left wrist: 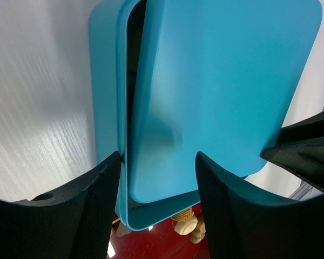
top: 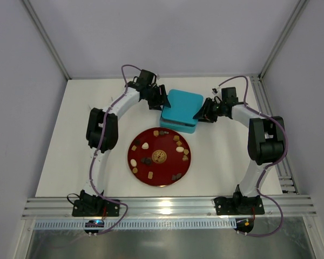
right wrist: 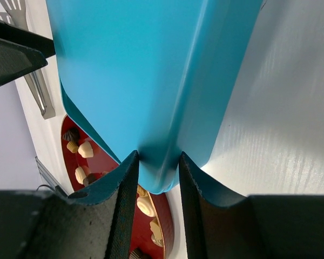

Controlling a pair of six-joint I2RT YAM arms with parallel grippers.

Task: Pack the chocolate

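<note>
The chocolate (top: 145,145) lies as several small brown, tan and cream pieces on a round red plate (top: 130,156). Behind the plate sits a teal box (top: 181,108). In the left wrist view its lid (left wrist: 221,81) is tilted up off the base (left wrist: 105,81), with a dark gap along the left side. My left gripper (left wrist: 157,156) is open and straddles the box's left edge (top: 161,102). My right gripper (right wrist: 157,156) is shut on the lid's edge (right wrist: 167,97) at the box's right side (top: 201,115). Cream pieces (left wrist: 184,225) (right wrist: 85,149) show in front of the box.
The plate's red surface (left wrist: 162,243) lies just in front of the box's near edge. An aluminium rail (top: 167,208) runs along the table's front, and another (top: 262,102) runs down the right. White enclosure walls stand close behind. The other arm's black fingers (left wrist: 308,156) (right wrist: 11,54) cross each wrist view.
</note>
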